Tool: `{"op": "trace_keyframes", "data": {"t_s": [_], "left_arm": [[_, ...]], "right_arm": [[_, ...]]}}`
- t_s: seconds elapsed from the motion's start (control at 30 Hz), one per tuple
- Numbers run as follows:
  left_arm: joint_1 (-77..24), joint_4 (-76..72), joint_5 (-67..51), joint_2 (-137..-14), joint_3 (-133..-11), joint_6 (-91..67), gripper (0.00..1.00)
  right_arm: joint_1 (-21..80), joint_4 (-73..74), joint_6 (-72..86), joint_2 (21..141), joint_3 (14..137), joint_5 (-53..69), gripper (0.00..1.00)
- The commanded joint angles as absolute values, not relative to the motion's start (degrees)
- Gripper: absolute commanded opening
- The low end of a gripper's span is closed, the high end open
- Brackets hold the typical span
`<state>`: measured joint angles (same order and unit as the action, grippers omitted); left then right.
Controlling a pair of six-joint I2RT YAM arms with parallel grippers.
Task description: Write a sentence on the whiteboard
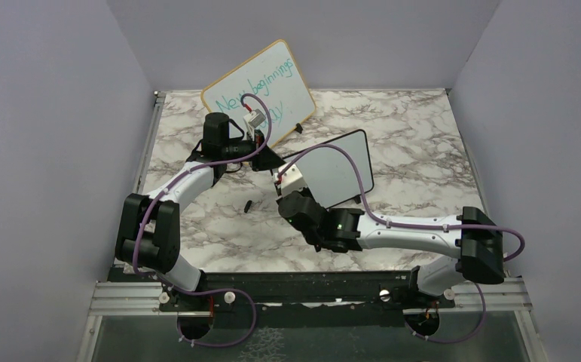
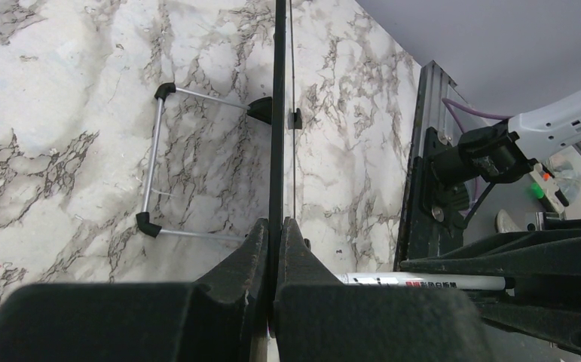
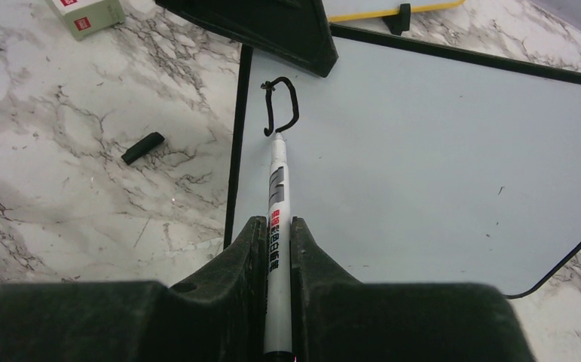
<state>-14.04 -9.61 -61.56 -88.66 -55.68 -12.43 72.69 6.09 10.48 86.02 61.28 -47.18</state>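
Near the middle of the marble-patterned counter (image 1: 423, 143), the small white whiteboard with its thin black frame (image 3: 438, 151) sits propped on a wire stand. Left tool (image 2: 277, 226) is clamped tight on the board's edge. Right tool (image 3: 276, 222) is closed around a white marker pen (image 3: 277, 188), tip touching the board at the foot of one looping black stroke (image 3: 281, 105), close to the gripped corner. A small black cap (image 3: 142, 148) lies on the counter just beside the board.

One whiteboard (image 1: 336, 181), one wood-framed board (image 1: 272, 83), one marker (image 3: 278, 188), one cap (image 3: 142, 148), one box (image 3: 87, 11).
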Motion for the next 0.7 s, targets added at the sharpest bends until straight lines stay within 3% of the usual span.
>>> {"op": "trace_keyframes", "data": {"t_s": [0.0, 0.67], "left_arm": [[-14.33, -9.40, -62.09, -88.52, -54.68, -12.65, 0.00], [-14.38, -9.40, -62.09, -88.33, -54.67, -12.66, 0.00]], "right_arm": [[72.33, 5.92, 10.34, 84.99, 59.88, -43.91, 0.00], [72.25, 1.20, 6.60, 78.88, 56.51, -48.58, 0.00]]}}
